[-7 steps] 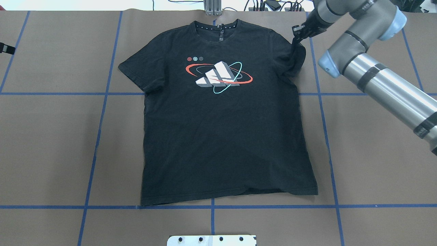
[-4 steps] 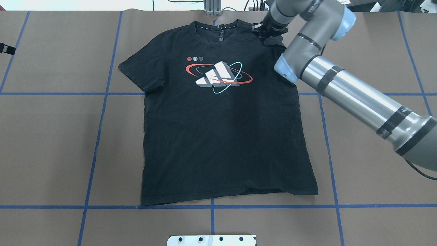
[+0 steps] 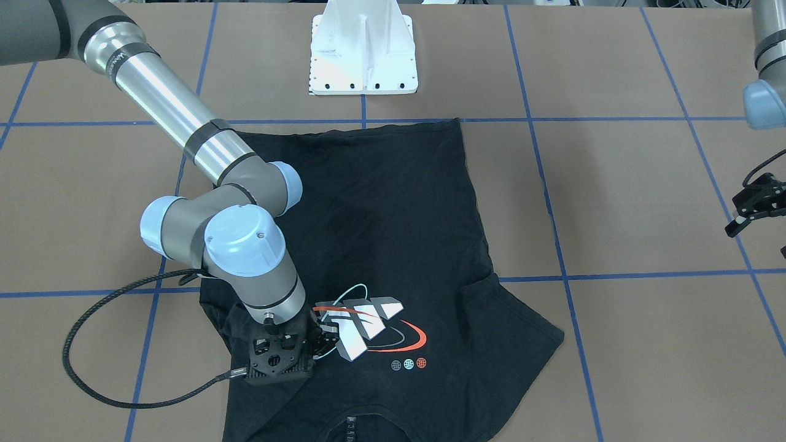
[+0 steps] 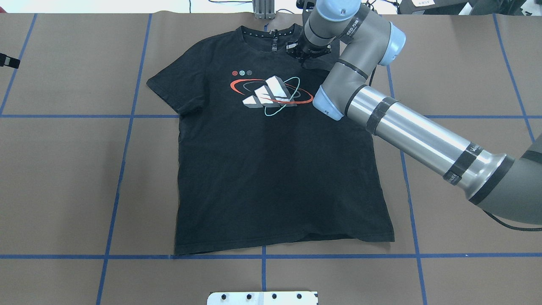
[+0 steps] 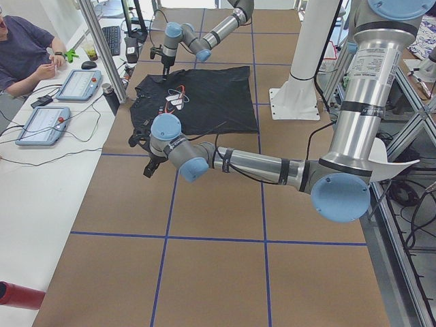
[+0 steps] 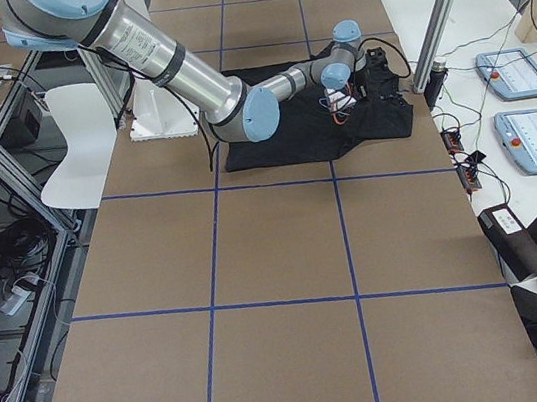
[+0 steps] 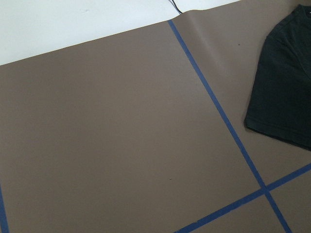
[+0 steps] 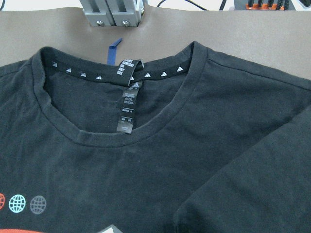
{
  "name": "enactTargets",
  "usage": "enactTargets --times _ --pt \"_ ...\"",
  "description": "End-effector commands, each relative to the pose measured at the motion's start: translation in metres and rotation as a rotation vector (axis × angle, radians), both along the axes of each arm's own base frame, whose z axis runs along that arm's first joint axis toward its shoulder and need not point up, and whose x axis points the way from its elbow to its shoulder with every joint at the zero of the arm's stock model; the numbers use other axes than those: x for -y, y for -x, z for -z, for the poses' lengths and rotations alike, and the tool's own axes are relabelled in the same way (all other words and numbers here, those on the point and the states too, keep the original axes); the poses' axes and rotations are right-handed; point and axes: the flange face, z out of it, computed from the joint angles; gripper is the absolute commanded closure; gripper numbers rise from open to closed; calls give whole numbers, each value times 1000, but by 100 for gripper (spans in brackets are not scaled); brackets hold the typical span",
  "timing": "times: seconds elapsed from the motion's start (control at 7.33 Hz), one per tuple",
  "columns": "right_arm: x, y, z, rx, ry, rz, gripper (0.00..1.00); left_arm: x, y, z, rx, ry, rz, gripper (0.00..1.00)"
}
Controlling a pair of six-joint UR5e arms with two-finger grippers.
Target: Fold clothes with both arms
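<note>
— Where is the T-shirt at this moment?
— It lies on the brown tabletop, front side up, among the blue tape lines. The collar points away from the robot, and the hem is on the side of the white base.
— And the sleeves?
— The left sleeve is spread flat. The right sleeve is drawn up and over the shoulder, between the collar and the printed graphic. Whether it touches the chest below, I cannot tell.
— What holds it?
— The right hand. It points down and its fingers are clamped on the edge of this sleeve. The right arm reaches across the right side of the shirt. In the right wrist view the sleeve makes a dark fold in the lower right corner.
— And the other one?
— The left hand hovers above bare tabletop, well apart from the shirt. Its fingers stand apart and hold nothing. Its wrist view shows only the end of the left sleeve.
— Anything more?
— A person sits at a white desk beside the tabletop, near two tablets.
</note>
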Motion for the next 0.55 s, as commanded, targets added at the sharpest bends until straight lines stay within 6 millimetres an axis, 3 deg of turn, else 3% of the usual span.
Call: enactTargets --times 0.0,0.27,0.41 --pt "2 10 11 -8 -1 -11 100 0 -1 0 0 1 -2 0" --pt "0 17 9 -20 -2 -31 100 0 -2 0 0 -1 -3 0" --pt "-4 21 6 -24 -2 -28 1 0 -2 -2 2 4 -2 0"
